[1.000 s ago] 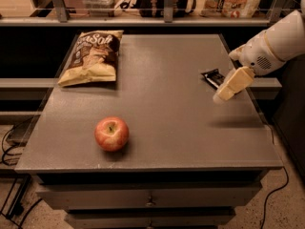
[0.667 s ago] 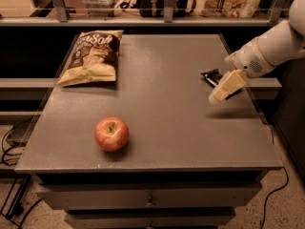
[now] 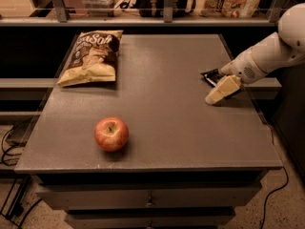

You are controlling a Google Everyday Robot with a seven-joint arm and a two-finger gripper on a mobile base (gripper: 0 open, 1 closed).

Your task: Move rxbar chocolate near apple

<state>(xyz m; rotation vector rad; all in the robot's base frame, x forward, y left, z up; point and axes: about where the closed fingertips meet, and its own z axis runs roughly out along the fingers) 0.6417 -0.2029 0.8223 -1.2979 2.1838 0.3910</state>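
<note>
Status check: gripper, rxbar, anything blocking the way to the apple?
Gripper low by rxbar chocolate, table right edge. Rxbar flat on table, far from apple. Chip bag back left, off the path.

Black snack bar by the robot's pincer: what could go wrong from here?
The pincer hangs at the right of the table, covering part of the rxbar chocolate. The bar lies flat near that edge, so a poor approach might push it off. The apple sits far across at the front left; being round, it could roll if bumped.
</note>
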